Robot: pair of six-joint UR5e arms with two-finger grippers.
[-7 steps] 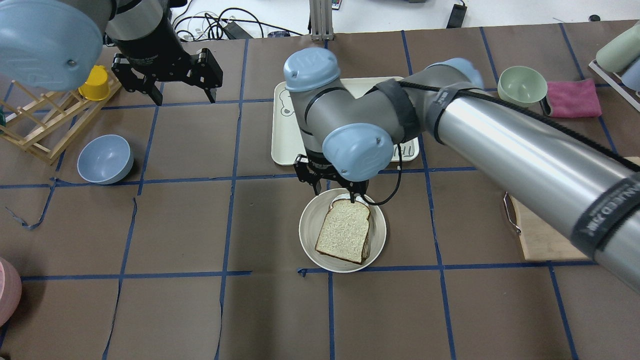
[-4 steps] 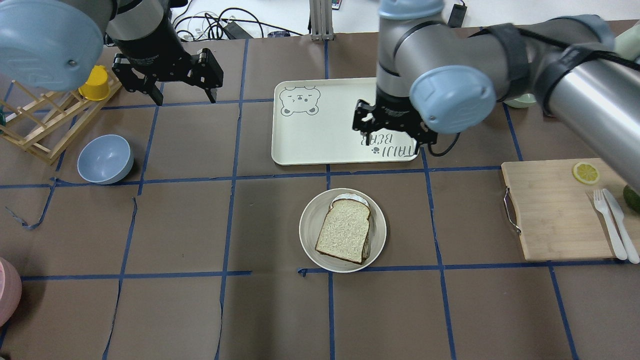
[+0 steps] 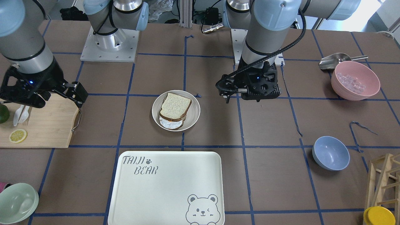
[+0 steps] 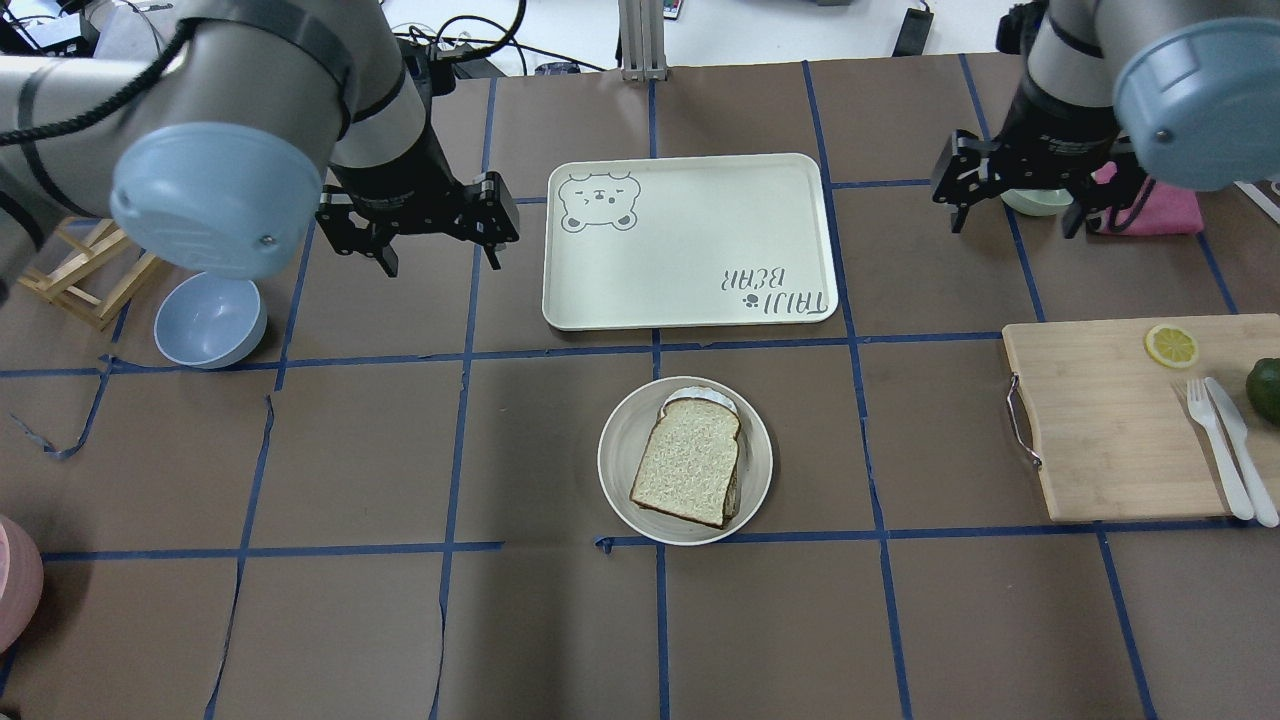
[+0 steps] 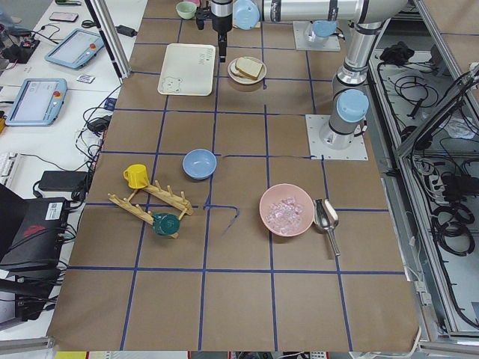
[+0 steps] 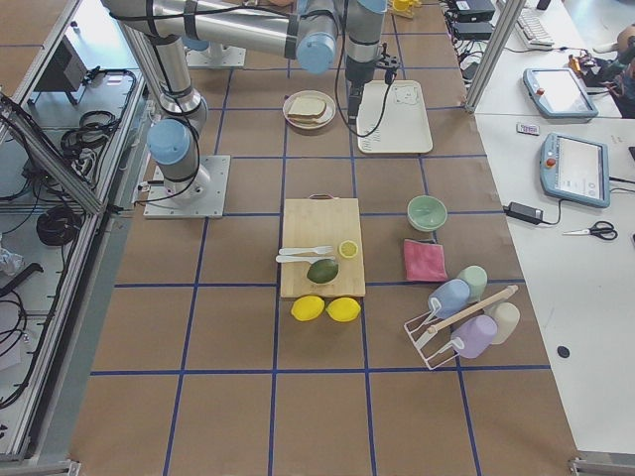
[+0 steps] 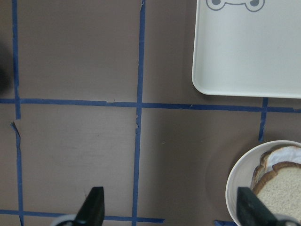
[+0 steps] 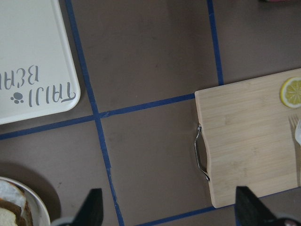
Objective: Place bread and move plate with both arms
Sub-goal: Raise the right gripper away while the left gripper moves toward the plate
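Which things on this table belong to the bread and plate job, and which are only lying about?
For the job: bread, plate, left gripper, right gripper.

Lying about: tray, cutting board, lemon slice, blue bowl, pink bowl, green bowl.

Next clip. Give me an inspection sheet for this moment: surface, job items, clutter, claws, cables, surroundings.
Surface: table under brown paper with a blue tape grid; some tape has come loose.
Job's things: bread lies on a second slice on the plate; the plate stands beside the bear tray, not on it.
Clutter: bear tray, empty; cutting board with lemon slice and cutlery; blue bowl; pink bowl; green bowl.
Claws: left claw open, empty, over bare table; right claw open, empty.
Cables: black cable loops at the left wrist; loose cables beyond the far edge.
Surroundings: controller tablets on a side bench.
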